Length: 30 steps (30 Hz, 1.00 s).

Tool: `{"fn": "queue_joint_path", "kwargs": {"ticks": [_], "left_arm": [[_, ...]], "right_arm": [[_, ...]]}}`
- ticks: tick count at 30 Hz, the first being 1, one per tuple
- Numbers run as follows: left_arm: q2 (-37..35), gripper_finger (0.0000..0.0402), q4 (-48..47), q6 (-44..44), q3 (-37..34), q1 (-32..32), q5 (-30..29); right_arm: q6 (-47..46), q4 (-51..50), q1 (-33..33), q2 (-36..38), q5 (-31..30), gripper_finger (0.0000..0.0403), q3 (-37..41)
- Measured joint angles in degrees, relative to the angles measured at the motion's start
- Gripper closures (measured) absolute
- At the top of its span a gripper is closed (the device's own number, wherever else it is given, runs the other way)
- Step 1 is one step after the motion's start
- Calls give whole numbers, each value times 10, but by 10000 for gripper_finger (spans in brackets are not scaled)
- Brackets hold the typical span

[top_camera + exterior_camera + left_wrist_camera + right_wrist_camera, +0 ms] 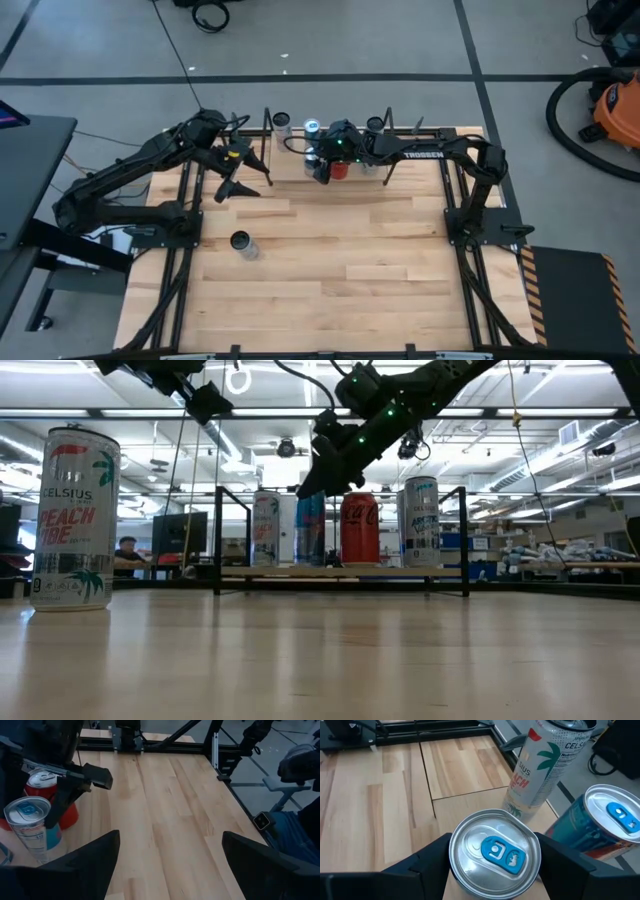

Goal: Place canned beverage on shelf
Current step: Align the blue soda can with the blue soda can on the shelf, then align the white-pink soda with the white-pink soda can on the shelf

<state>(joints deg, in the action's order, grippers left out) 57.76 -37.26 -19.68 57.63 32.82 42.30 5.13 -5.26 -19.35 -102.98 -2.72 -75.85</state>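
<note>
— Canned beverages point(360, 528): how many are counted?
— Five in the low view. One Celsius can point(75, 520) is seen standing alone on the tabletop point(320, 660), far left; four are lined up on the shelf point(340, 573).
— And the grippers?
— Two. The left gripper point(245, 188) is held spread wide over the table, left of the shelf. The right gripper point(495, 845) is clamped round a blue-tabbed can point(495, 852) on the shelf, which is crowded by a second Celsius can point(545, 765) and a blue can point(615, 820).
</note>
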Motion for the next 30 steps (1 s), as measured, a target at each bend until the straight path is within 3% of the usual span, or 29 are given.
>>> {"fn": "queue_joint_path", "kwargs": {"ticks": [15, 30], "left_arm": [[0, 47, 0, 0, 0, 0, 0], [0, 47, -11, 0, 0, -4, 0]], "right_arm": [[0, 6, -8, -1, 26, 124, 1], [29, 36, -7, 3, 24, 87, 1]]}}
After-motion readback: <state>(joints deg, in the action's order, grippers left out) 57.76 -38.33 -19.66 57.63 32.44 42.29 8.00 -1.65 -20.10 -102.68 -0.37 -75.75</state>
